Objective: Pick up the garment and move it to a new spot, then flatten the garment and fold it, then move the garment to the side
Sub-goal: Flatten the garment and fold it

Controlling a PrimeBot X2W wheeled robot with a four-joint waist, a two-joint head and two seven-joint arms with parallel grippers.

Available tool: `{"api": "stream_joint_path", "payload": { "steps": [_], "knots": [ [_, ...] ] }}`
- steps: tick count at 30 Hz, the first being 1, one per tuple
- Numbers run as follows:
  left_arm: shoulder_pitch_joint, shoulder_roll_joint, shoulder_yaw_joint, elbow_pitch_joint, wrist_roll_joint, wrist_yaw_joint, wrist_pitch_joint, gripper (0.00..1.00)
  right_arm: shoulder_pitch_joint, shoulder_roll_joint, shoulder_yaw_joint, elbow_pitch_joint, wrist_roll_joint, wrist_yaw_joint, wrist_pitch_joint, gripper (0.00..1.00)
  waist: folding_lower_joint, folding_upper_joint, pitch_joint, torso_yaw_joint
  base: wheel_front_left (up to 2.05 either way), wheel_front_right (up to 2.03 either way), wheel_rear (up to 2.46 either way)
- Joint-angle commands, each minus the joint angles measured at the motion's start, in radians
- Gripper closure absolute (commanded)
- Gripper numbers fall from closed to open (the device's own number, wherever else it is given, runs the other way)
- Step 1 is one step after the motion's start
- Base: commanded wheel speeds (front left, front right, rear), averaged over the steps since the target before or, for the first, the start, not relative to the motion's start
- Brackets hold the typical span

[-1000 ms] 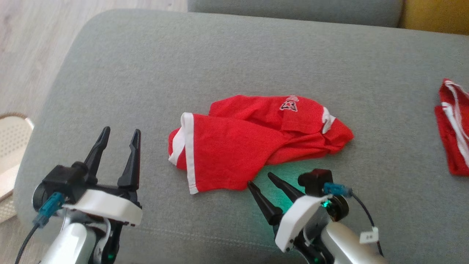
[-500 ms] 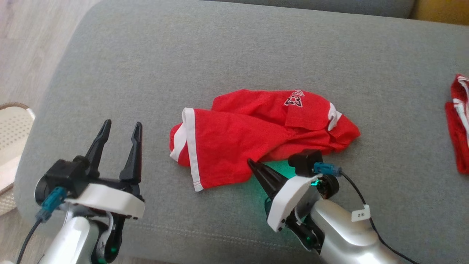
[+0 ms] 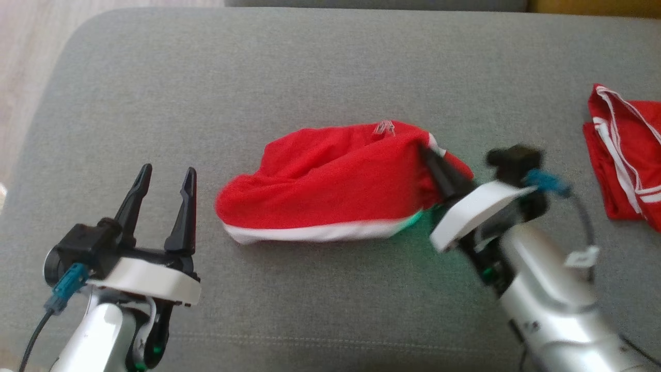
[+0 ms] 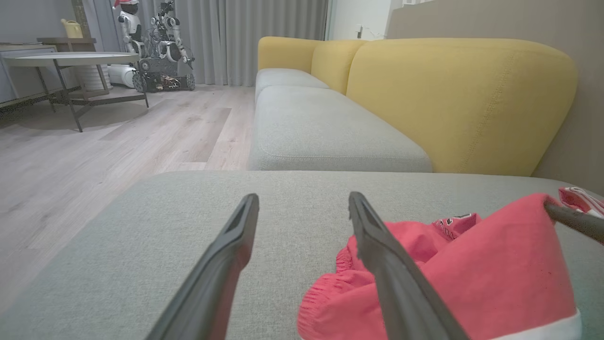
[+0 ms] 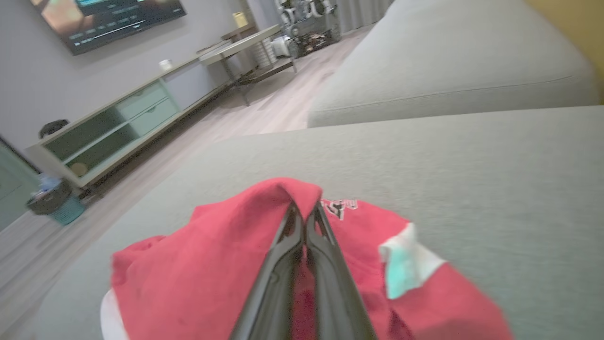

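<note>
Head view: red shorts (image 3: 330,191) bunched at middle of grey cushion (image 3: 310,77), right edge raised, pinched between closed right gripper (image 3: 431,157) fingers; left gripper (image 3: 167,170) spread apart, empty, above cushion's near-left part.

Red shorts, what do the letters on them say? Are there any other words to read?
Nothing here reads clearly.
On the red shorts, a letter print: too blurred to read.
On the right arm, a white tag: too blurred.
On the TV screen: writing too small and blurred.
</note>
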State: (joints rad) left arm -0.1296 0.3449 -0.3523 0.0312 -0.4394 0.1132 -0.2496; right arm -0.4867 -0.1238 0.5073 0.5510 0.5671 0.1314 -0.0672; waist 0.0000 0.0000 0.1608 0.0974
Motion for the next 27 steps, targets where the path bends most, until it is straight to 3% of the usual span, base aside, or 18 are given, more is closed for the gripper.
{"api": "stream_joint_path", "payload": {
  "steps": [1, 7, 12, 13, 14, 21, 27],
  "knots": [
    [-0.054, 0.019, 0.045, -0.038, 0.010, -0.004, -0.011, 0.00, -0.037, -0.006, -0.044, -0.050, -0.025, -0.001, 0.023, 1.00, 0.0000, 0.0000, 0.010, -0.011, 0.00, 0.00, 0.00],
    [-0.077, 0.011, 0.039, -0.038, 0.019, -0.011, -0.012, 0.00, -0.063, -0.041, -0.228, -0.050, -0.079, -0.001, 0.118, 1.00, 0.0000, 0.0000, 0.038, -0.014, 0.00, 0.00, 0.00],
    [-0.093, 0.002, 0.036, -0.030, 0.024, -0.022, -0.012, 0.00, -0.082, -0.039, -0.315, 0.008, -0.105, -0.001, 0.158, 1.00, 0.0000, 0.0000, 0.057, -0.005, 0.00, 0.00, 0.00],
    [-0.094, 0.000, 0.036, -0.028, 0.024, -0.024, -0.012, 0.00, -0.082, -0.035, -0.323, 0.020, -0.109, -0.001, 0.156, 0.69, 0.0000, 0.0000, 0.059, -0.003, 0.00, 0.00, 0.00],
    [-0.095, -0.002, 0.037, -0.027, 0.025, -0.026, -0.012, 0.00, -0.080, -0.030, -0.328, 0.027, -0.113, -0.001, 0.151, 0.00, 0.0000, 0.0000, 0.060, -0.002, 0.00, 0.00, 0.00],
    [-0.080, -0.007, 0.050, -0.021, 0.032, -0.028, -0.012, 0.00, -0.026, -0.020, -0.332, 0.008, -0.132, -0.001, 0.092, 0.00, 0.0000, 0.0000, 0.047, -0.015, 0.00, 0.00, 0.00],
    [-0.049, -0.003, 0.064, -0.027, 0.039, -0.018, -0.012, 0.00, 0.081, -0.047, -0.365, -0.144, -0.201, -0.001, 0.005, 0.00, 0.0000, 0.0000, 0.007, -0.043, 0.00, 0.00, 0.00]
  ]
}}
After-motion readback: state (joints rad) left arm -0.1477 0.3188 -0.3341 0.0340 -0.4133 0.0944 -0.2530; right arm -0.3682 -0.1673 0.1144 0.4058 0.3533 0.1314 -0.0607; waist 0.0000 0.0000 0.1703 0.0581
